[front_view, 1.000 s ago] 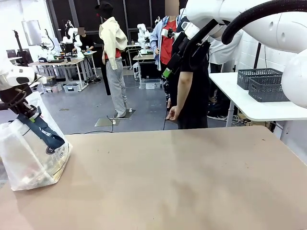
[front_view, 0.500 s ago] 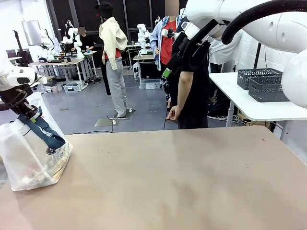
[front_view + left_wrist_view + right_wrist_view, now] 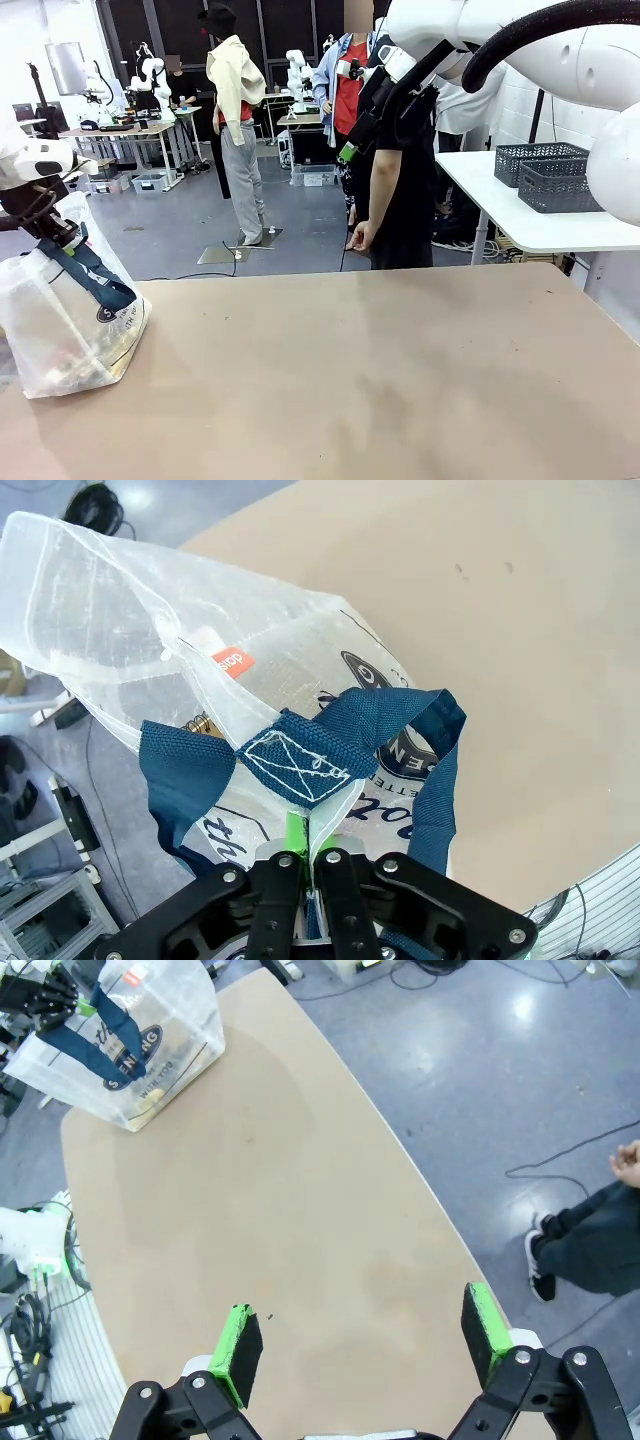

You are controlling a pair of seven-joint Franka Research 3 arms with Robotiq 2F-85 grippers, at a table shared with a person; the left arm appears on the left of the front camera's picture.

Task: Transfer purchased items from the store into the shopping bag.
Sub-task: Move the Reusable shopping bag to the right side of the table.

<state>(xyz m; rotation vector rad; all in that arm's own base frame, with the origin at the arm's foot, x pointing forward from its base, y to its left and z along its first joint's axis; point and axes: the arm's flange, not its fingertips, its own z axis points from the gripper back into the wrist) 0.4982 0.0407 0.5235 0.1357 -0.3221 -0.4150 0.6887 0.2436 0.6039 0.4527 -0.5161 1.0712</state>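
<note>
nothing much has shifted since a second ago: my left gripper [image 3: 305,865] still has its jaws clamped tight on the navy strap handle [image 3: 310,755] of the shopping bag [image 3: 65,320], and the bag hangs just below that gripper at the left end of the table [image 3: 380,370], its base resting on the tabletop. looking along the left fingers, i see the strap's stitched patch right above the green pads [image 3: 292,830], the bag's crinkly mouth spread out beyond them, and a white packet with a red tab [image 3: 225,660] inside; what else lies in there i can't make out. moving right, my right gripper [image 3: 365,1345] hangs high over the bare table with its jaws spread wide and nothing between them, the bag well away from it at the far end. a person [image 3: 400,160] stands beyond the table's far edge.
</note>
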